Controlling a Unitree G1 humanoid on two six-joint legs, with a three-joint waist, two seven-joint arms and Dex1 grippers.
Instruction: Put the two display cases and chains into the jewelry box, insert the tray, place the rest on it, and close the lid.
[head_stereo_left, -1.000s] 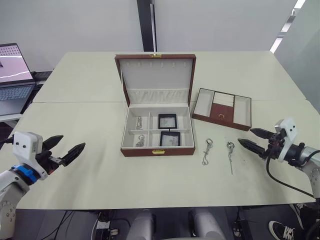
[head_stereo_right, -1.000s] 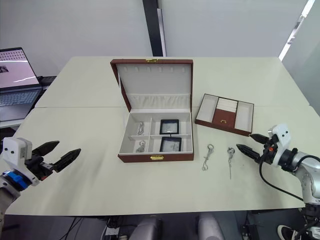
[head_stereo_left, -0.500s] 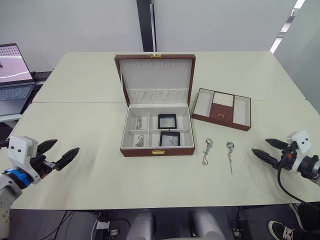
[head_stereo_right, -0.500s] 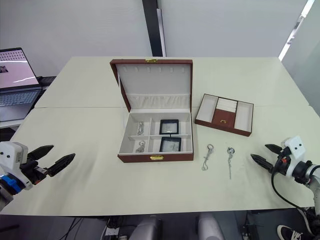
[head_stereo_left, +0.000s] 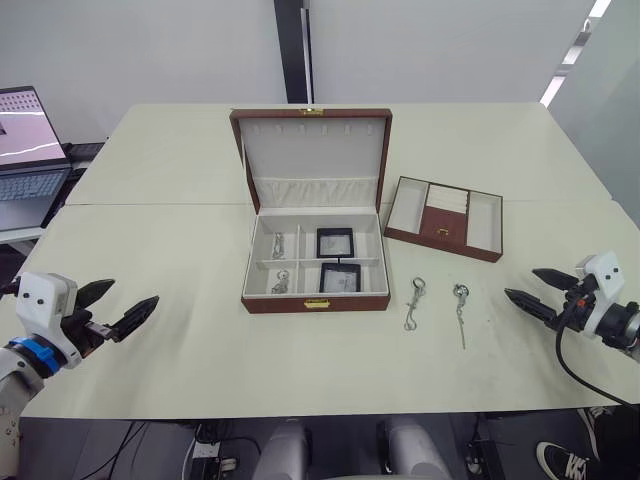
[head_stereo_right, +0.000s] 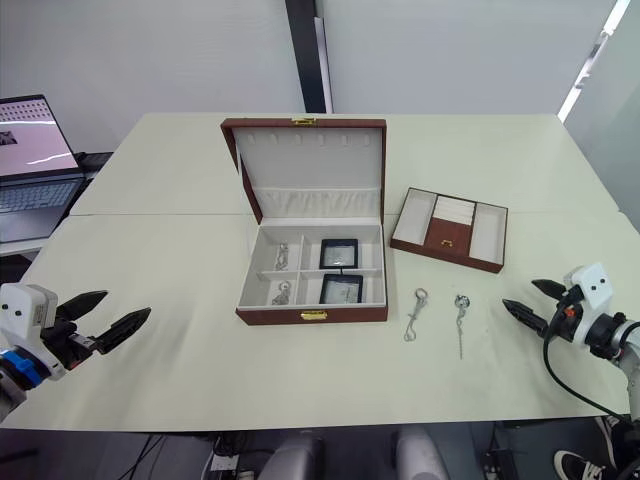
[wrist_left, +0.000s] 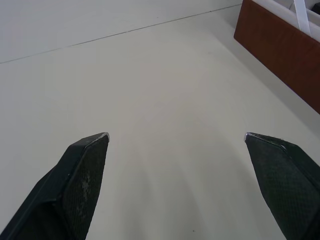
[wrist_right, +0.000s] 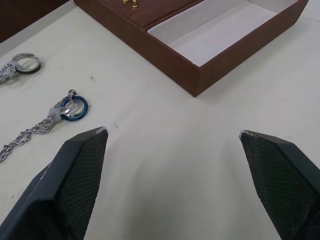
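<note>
We are seeing the jewelry box (head_stereo_left: 315, 265) sitting open mid-table, its lid (head_stereo_left: 313, 158) standing upright, both display cases (head_stereo_left: 336, 259) and both chains (head_stereo_left: 278, 262) lying in its compartments. The tray (head_stereo_left: 444, 217) is resting just to its right. Our left gripper (head_stereo_left: 118, 308) and right gripper (head_stereo_left: 535, 293) are hovering wide apart-fingered, gripping nothing.

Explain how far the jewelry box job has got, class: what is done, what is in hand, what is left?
Done: both display cases and the chains lie in the jewelry box.
In hand: nothing; the left end effector and right end effector are open above the table.
Left: insert the tray, place the two ring-topped pieces on it, close the lid.
</note>
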